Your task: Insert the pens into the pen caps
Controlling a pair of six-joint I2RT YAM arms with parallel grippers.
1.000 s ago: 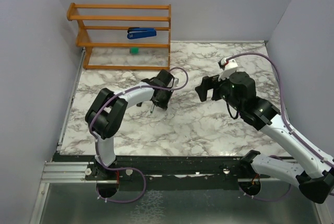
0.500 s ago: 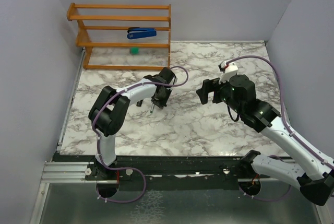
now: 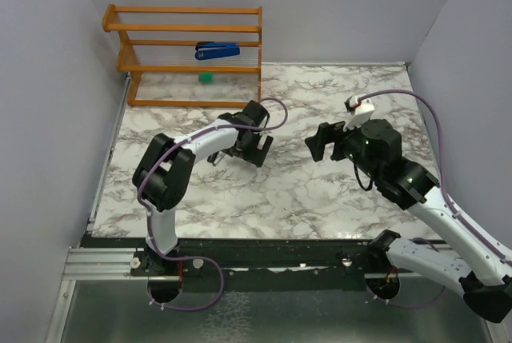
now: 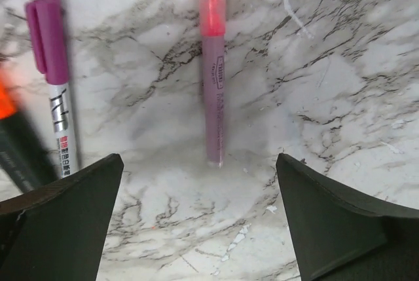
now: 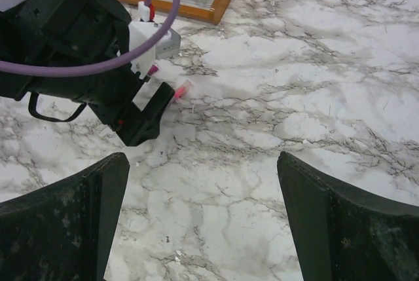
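Over the marble table (image 3: 320, 191) the left gripper (image 4: 200, 219) hangs with its fingers spread wide and nothing between them — right beneath it, in the left wrist view, lie three pens. The pink pen (image 4: 213, 71) lies straight up the middle with a clear pink cap over its red tip; to its left a white pen with a purple cap (image 4: 54, 84) lies nearly parallel, and at the far left edge a black marker with an orange end (image 4: 16, 140) is cut off by the frame. None of them touch the fingers. The right gripper (image 5: 203, 219) is also spread apart and empty — it hovers well to the right, looking toward the left arm. At the back-left stands a wooden rack (image 3: 188, 55).
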